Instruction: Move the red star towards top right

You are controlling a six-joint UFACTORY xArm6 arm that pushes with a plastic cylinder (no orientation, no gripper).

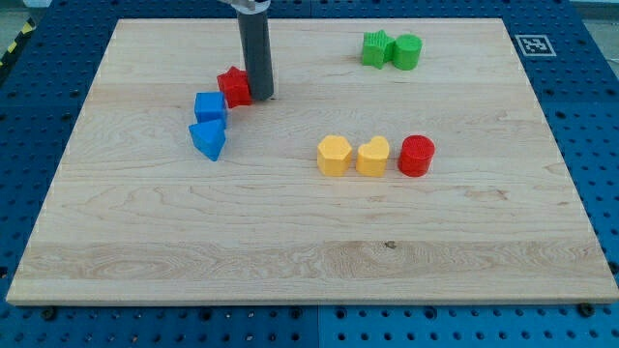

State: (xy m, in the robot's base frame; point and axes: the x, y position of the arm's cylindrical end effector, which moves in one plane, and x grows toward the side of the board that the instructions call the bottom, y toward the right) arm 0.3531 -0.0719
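Observation:
The red star [234, 86] lies on the wooden board [309, 242] in the upper left part, touching or almost touching the upper right corner of the blue cube [210, 106]. My tip [259, 96] stands right against the star's right side. The dark rod rises from there to the view's top edge.
A blue triangular block [208, 139] sits just below the blue cube. A green star [377, 48] and a green cylinder [407, 51] sit at the top right. A yellow hexagon [335, 155], a yellow heart [373, 156] and a red cylinder [417, 155] form a row at the centre right.

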